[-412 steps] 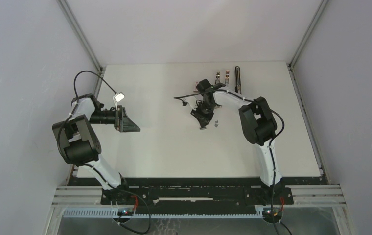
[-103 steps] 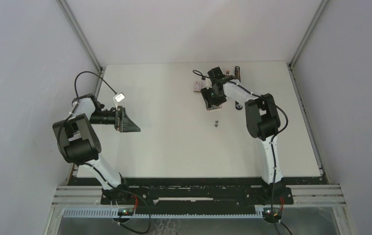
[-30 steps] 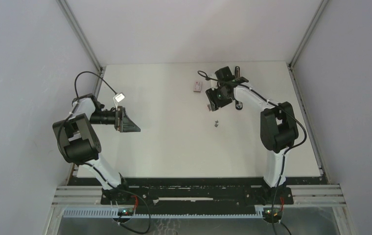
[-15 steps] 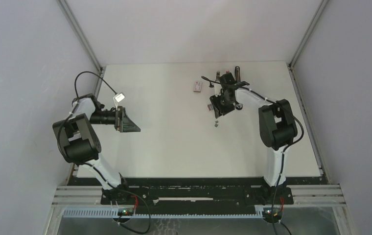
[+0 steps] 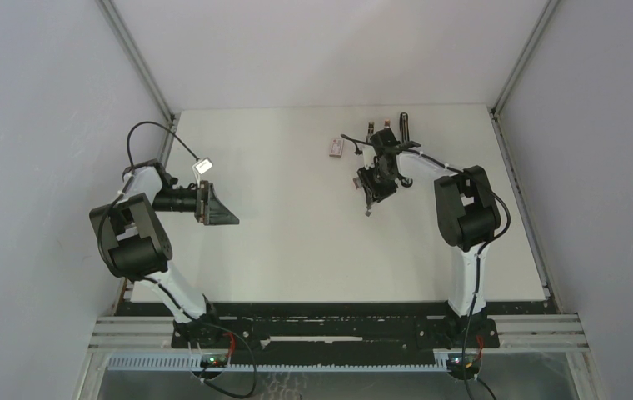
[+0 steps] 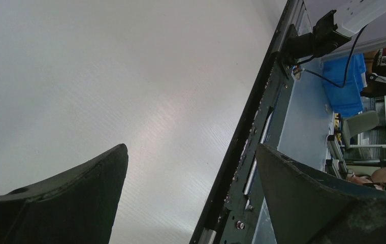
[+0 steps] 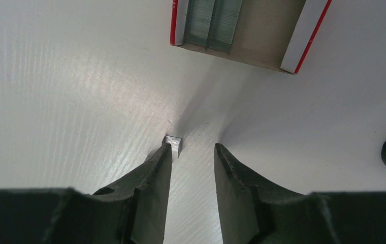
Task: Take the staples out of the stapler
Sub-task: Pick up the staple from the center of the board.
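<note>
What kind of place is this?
Probably a robotics test cell in a laboratory: a white tabletop boxed in by plain grey wall panels, with two white-and-black robot arms bolted at its near edge.

The table (image 5: 280, 250) is plain off-white. The walls (image 5: 38, 125) are pale grey. The left arm (image 5: 134, 242) and the right arm (image 5: 463, 275) have white links and black joints. The left gripper (image 6: 191, 150) and the right gripper (image 7: 193, 152) are matt black. The staples (image 7: 173, 143) are silvery-grey with fine parallel ribbing. The box (image 7: 269, 25) is brown card inside, with white flaps edged in red, and contains grey ribbed strips (image 7: 214, 23). The stapler (image 5: 404, 127) is black. The cloth (image 6: 341, 76) is blue.
</note>
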